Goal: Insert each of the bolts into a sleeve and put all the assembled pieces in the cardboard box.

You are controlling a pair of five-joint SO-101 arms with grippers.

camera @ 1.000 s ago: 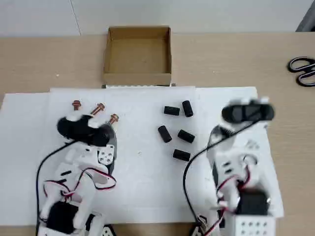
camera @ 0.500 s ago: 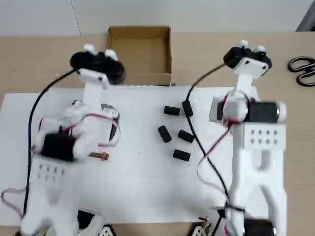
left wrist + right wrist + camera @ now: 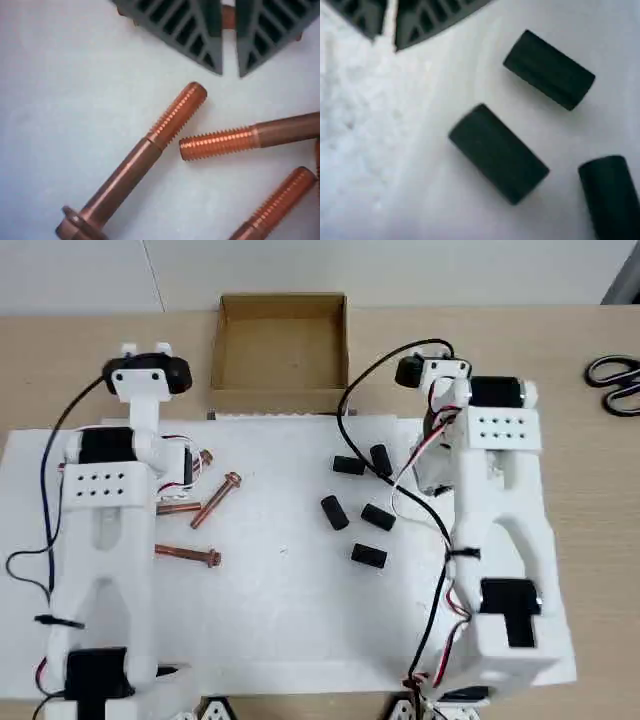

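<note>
Several copper bolts lie on the white sheet (image 3: 290,620) at the left, one (image 3: 215,498) slanted and one (image 3: 188,556) nearer the front. In the left wrist view, three bolt shanks (image 3: 150,145) (image 3: 235,140) (image 3: 280,200) lie just below my left gripper (image 3: 229,74). Its dark fingers stand almost together, and another bolt (image 3: 227,15) lies behind the slit. Several black sleeves (image 3: 334,512) (image 3: 368,556) are scattered mid-sheet. My right gripper (image 3: 384,47) is shut above bare sheet beside three sleeves (image 3: 497,152) (image 3: 550,82) (image 3: 610,192). The cardboard box (image 3: 280,390) stands empty at the back.
The left arm (image 3: 105,480) stretches along the sheet's left side and the right arm (image 3: 500,430) along its right side, with cables looping over the sleeves. Black scissors (image 3: 615,382) lie on the wooden table at the far right.
Both arms have unfolded from the front edge and stretched toward the back. The bolts at the left still lie flat and scattered.
</note>
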